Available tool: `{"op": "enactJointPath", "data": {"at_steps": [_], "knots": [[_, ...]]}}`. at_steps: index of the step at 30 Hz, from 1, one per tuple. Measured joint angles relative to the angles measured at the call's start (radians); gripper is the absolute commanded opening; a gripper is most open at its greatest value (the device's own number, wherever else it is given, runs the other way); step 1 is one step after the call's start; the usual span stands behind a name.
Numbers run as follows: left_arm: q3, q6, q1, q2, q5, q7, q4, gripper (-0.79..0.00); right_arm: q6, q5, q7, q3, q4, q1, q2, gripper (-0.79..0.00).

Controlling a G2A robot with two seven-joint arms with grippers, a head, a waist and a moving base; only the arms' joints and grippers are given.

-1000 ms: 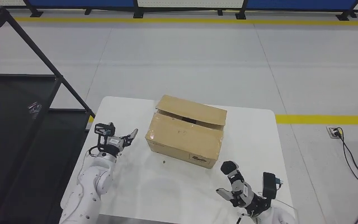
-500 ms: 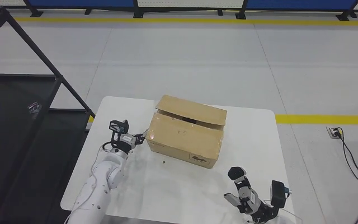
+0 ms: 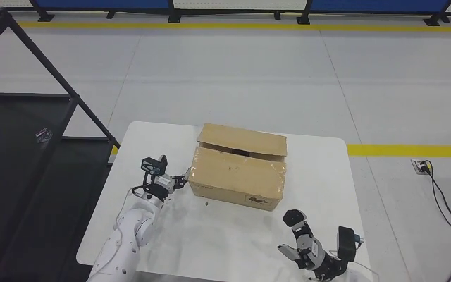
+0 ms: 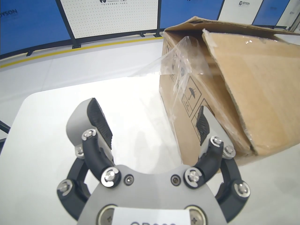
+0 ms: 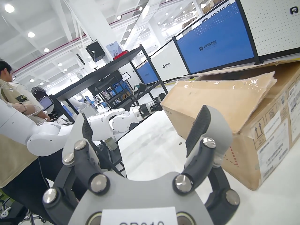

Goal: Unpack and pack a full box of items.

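Left gripper [image 4: 147, 111]: 2 fingers spread wide, nothing between them. It sits at the box's short end, low down by the table. One finger [image 4: 206, 122] is right up against that end face; can't confirm contact. In the top view the left gripper [image 3: 180, 180] is at the box's near left corner.

Right gripper [image 5: 144, 118]: also 2 fingers spread, holding nothing. It is raised above the table's near right edge, well apart from the box, pointing towards it. Top view has the right gripper [image 3: 318, 233] in front of the box's right half.

1 cardboard box [image 3: 236, 176], roughly mid-table, long side facing the robot. Its top flaps are down but not flat, with a dark gap under the far flap [image 3: 243, 139]. 1 loose strip of clear tape [image 4: 185, 54] hangs off the top corner of the short end.

1 small dark speck [image 3: 206, 204] lies on the table just in front of the box.

1 white table [image 3: 211, 240]. 1 black rack [image 3: 42, 134] stands to its left.
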Motion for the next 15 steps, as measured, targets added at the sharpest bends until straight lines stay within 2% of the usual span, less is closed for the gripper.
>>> {"op": "enactJointPath", "data": {"at_steps": [15], "knots": [[-0.020,-0.076,0.114,0.022,0.069,-0.019,-0.143,0.000,-0.013,0.003,-0.009,-0.010,0.011,0.011,0.001,0.000]]}}
